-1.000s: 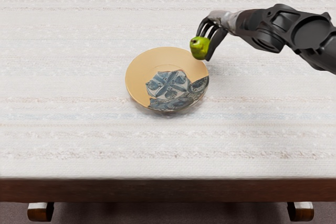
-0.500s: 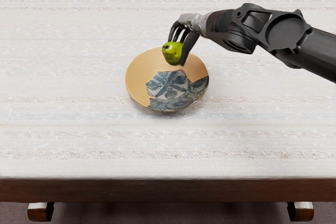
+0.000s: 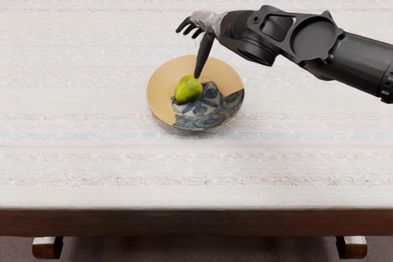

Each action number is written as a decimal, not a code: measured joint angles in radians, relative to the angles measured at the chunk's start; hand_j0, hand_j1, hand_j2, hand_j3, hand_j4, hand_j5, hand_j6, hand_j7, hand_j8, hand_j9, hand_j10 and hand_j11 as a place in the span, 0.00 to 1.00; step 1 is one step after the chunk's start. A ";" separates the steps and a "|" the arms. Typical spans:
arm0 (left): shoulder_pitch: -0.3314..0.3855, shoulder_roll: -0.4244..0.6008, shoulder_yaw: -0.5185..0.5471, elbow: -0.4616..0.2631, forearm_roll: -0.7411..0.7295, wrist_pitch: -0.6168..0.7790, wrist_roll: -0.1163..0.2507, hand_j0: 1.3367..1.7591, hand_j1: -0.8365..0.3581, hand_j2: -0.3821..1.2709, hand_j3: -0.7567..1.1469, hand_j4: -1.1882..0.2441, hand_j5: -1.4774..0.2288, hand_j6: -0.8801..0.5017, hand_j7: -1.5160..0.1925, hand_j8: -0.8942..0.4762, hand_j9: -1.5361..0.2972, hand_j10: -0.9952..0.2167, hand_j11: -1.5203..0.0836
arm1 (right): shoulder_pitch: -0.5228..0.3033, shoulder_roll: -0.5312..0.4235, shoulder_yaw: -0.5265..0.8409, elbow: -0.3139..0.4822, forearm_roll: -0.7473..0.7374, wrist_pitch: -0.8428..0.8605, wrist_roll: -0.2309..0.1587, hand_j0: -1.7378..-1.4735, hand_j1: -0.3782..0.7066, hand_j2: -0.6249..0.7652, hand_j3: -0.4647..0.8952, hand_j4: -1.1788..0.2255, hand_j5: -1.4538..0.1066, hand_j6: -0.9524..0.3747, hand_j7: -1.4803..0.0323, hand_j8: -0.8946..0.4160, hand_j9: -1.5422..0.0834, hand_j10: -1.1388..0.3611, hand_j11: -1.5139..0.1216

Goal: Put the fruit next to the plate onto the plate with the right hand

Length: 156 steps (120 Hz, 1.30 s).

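Fruit (image 3: 188, 88) rests inside plate (image 3: 161, 88) rim (right hand (image 3: 199, 26) splayed above).

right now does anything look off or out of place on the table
Nothing stands out. The green fruit lies inside the plate, which sits flat on the table. The right hand hovers open above it, one finger pointing down toward the fruit.

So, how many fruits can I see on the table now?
1: a green fruit lies on the plate, just below the open right hand. No other fruit shows.
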 joint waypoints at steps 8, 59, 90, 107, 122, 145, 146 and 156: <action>0.000 0.000 0.000 0.000 0.000 0.000 0.000 0.76 0.98 0.23 0.40 0.82 0.86 0.63 0.88 0.64 0.83 0.81 0.94 | -0.002 -0.017 0.000 0.048 0.026 -0.008 -0.002 0.30 0.16 0.53 0.34 0.72 0.76 0.64 0.82 0.61 0.79 0.64 0.77; 0.000 0.000 0.000 0.000 0.000 0.000 0.000 0.76 0.98 0.23 0.40 0.82 0.86 0.63 0.88 0.64 0.83 0.81 0.94 | -0.050 -0.416 0.208 0.638 0.421 0.193 -0.106 0.30 0.04 0.46 0.34 0.82 0.91 0.71 0.96 0.67 0.93 0.74 0.91; 0.003 0.000 0.000 -0.002 -0.001 -0.001 0.000 0.76 0.98 0.23 0.40 0.82 0.86 0.63 0.88 0.64 0.83 0.81 0.94 | -0.260 -0.713 0.364 0.711 0.571 0.540 -0.111 0.30 0.03 0.45 0.34 0.84 0.93 0.71 0.97 0.68 0.94 0.75 0.92; 0.016 0.000 0.000 -0.003 -0.002 0.000 0.000 0.76 0.98 0.23 0.40 0.82 0.86 0.63 0.88 0.64 0.83 0.81 0.94 | -0.322 -0.835 0.385 0.714 0.622 0.573 -0.107 0.30 0.03 0.45 0.34 0.84 0.93 0.72 0.98 0.68 0.95 0.76 0.92; 0.024 0.000 0.000 -0.003 -0.001 -0.001 0.000 0.76 0.98 0.23 0.40 0.82 0.86 0.63 0.88 0.64 0.83 0.81 0.94 | -0.352 -0.942 0.389 0.713 0.660 0.581 -0.105 0.30 0.03 0.45 0.34 0.84 0.93 0.72 0.98 0.68 0.95 0.76 0.92; 0.029 0.000 0.000 -0.003 -0.004 -0.001 0.000 0.76 0.98 0.23 0.40 0.82 0.86 0.63 0.88 0.64 0.83 0.81 0.94 | -0.371 -1.060 0.389 0.711 0.681 0.584 -0.105 0.30 0.03 0.45 0.34 0.84 0.93 0.72 0.98 0.68 0.95 0.76 0.93; 0.029 0.000 0.000 -0.003 -0.004 -0.001 0.000 0.76 0.98 0.23 0.40 0.82 0.86 0.63 0.88 0.64 0.83 0.81 0.94 | -0.372 -1.064 0.389 0.711 0.682 0.584 -0.105 0.30 0.03 0.45 0.34 0.84 0.93 0.72 0.98 0.68 0.95 0.76 0.93; 0.029 0.000 0.000 -0.003 -0.003 -0.001 0.000 0.76 0.98 0.23 0.40 0.82 0.86 0.63 0.88 0.64 0.83 0.81 0.94 | -0.375 -1.090 0.389 0.709 0.685 0.584 -0.105 0.30 0.03 0.45 0.34 0.84 0.93 0.72 0.98 0.68 0.95 0.76 0.93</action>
